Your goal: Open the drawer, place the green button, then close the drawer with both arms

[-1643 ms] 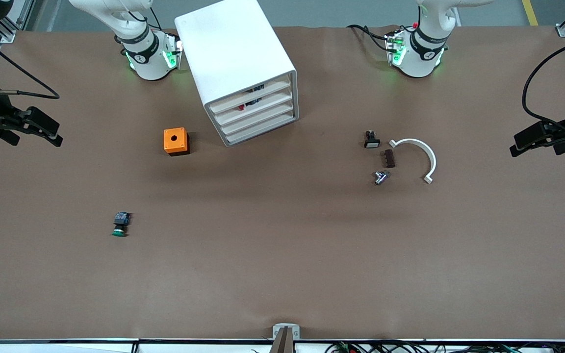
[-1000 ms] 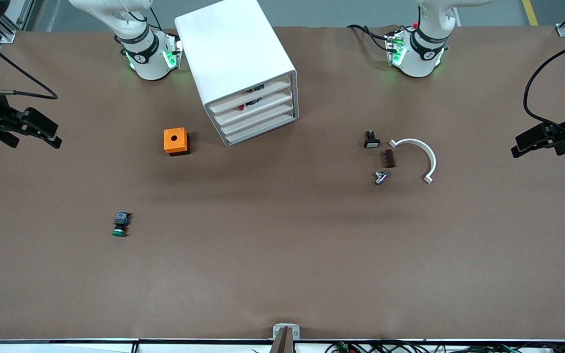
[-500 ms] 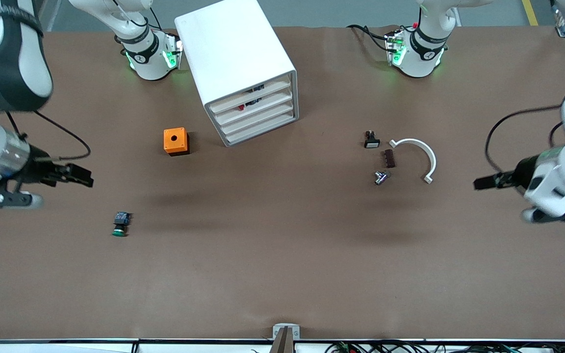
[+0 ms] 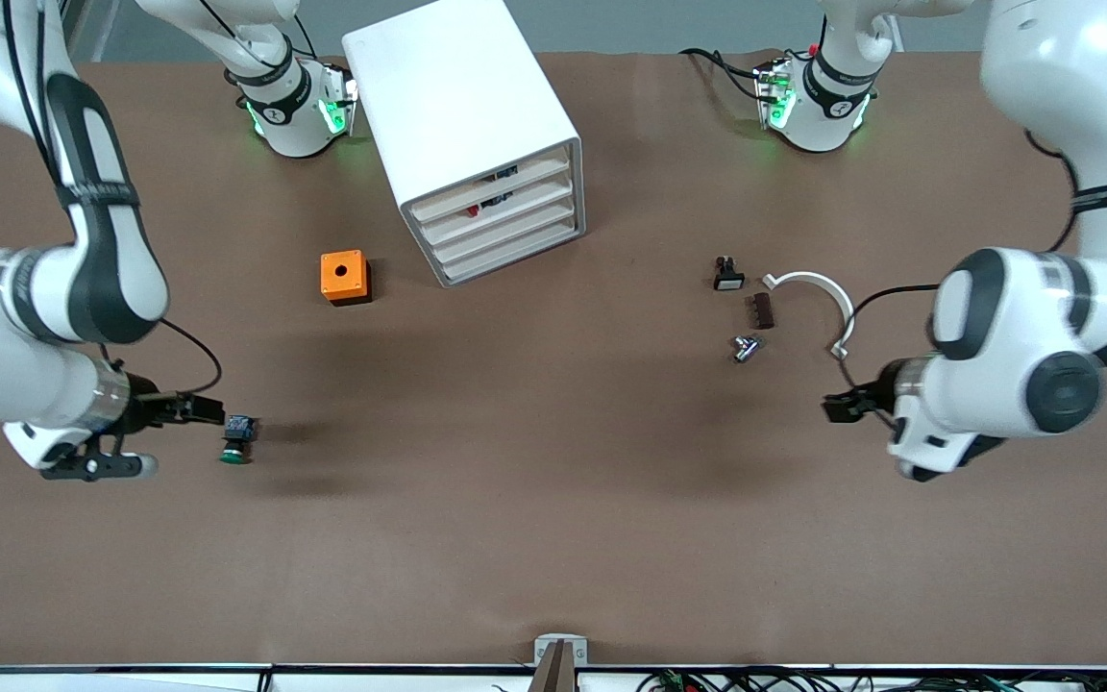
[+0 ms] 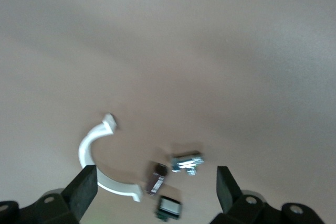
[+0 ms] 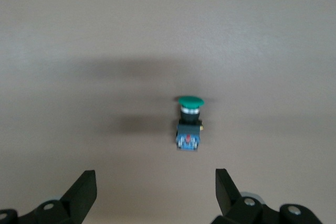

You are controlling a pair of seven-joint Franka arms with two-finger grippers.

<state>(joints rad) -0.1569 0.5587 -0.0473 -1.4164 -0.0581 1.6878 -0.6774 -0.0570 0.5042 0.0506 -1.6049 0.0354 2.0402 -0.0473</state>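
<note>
Right tool (image 4: 210, 411) wide, still high above and short of button (image 4: 236, 438) — small, rigid, likely light; grip the blocky body, not the rounded cap. Left tool (image 4: 840, 405) wide, over bare surface (image 4: 534, 500) at five o'clock of the drawer (image 4: 507, 233).

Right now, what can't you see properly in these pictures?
- Inside the cabinet: front view shows only red and dark bits above the shut drawer; too small to name.
- Small parts by the white clamp: blurred in the left wrist view.
- Left hand, right hand: wrist views cut off everything but the fingers.
</note>
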